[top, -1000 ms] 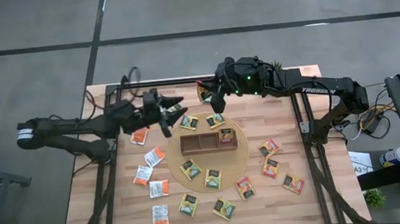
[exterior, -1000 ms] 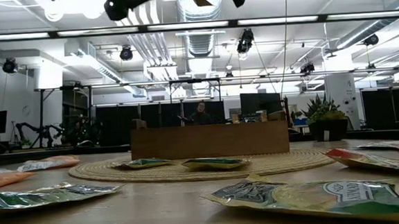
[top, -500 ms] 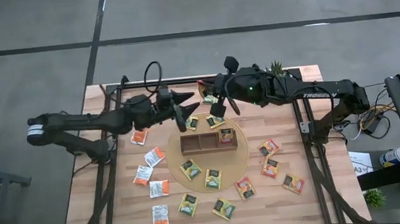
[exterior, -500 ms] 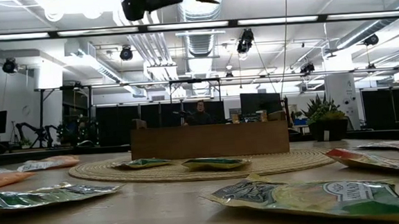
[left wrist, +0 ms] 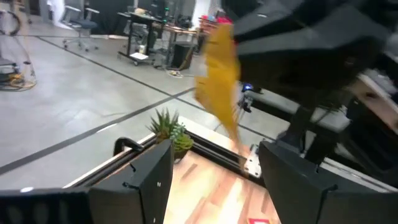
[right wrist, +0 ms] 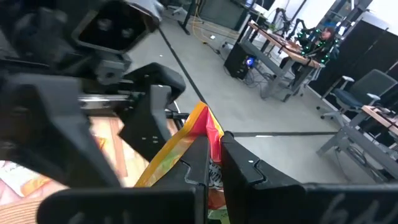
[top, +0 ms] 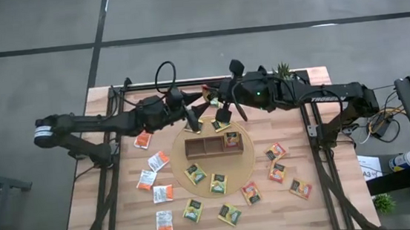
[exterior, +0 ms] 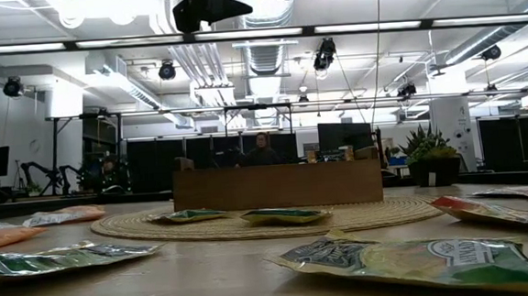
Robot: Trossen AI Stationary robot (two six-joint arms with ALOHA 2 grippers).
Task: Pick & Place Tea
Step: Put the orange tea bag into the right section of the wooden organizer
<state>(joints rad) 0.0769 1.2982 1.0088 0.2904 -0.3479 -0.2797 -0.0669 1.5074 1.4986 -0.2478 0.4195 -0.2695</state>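
Robotics lab: exposed ducts, workbenches.

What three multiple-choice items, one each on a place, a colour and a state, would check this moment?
1. High view: the sachet in the tray lies in which compartment of the tray? A left, B middle, C right.
2. Sachets left of the mat are: A blue, B white-orange sachets, C black.
3. The right gripper is: A open and empty, B shut on the held sachet, C out of view.
Key: C, right end filled; B, white with orange; B, fingers pinch it.
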